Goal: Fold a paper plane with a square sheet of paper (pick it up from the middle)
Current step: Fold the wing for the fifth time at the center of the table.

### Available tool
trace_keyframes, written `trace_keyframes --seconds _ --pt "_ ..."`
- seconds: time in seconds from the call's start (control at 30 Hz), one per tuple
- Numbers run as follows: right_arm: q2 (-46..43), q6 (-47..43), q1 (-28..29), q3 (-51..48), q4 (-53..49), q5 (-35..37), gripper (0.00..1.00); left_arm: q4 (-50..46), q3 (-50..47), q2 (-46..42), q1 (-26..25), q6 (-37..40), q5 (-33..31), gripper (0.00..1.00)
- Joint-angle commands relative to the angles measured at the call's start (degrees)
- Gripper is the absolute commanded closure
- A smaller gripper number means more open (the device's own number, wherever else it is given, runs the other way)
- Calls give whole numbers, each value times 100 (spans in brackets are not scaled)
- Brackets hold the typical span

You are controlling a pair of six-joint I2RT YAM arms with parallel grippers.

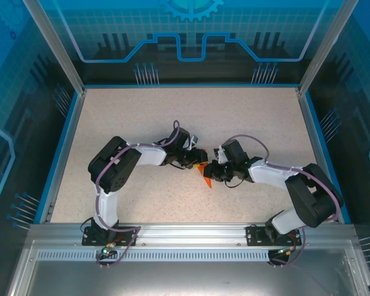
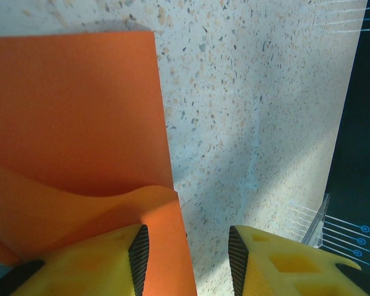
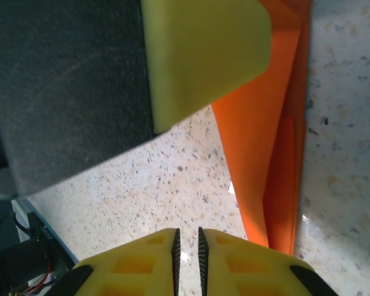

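The square sheet of paper (image 1: 205,177) is folded into a small bright orange wedge lying on the table between the two arms. In the left wrist view the paper (image 2: 74,111) shows a flat layer and a raised curled flap. My left gripper (image 2: 188,246) is open; its left finger (image 2: 92,265) rests over the flap, and a strip of paper lies beside that pad. The right gripper (image 3: 187,237) has its jaws a narrow slit apart over bare table, nothing between them. The layered paper (image 3: 265,154) lies just to its right.
The speckled table (image 1: 246,123) has blue side rails and dark blue-patterned walls around it. The two grippers (image 1: 197,161) (image 1: 213,171) stand very close at the centre. A yellow finger of the left gripper (image 3: 203,55) hangs over the paper's far end in the right wrist view.
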Motion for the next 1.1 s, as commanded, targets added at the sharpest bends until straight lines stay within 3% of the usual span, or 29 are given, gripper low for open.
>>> trace_keyframes --seconds 0.0,1.07 --pt "175 108 101 193 170 -110 81 -371 -57 417 -42 136 -143 58" --pt "892 80 97 199 -46 77 82 -386 -73 409 -43 129 -168 58"
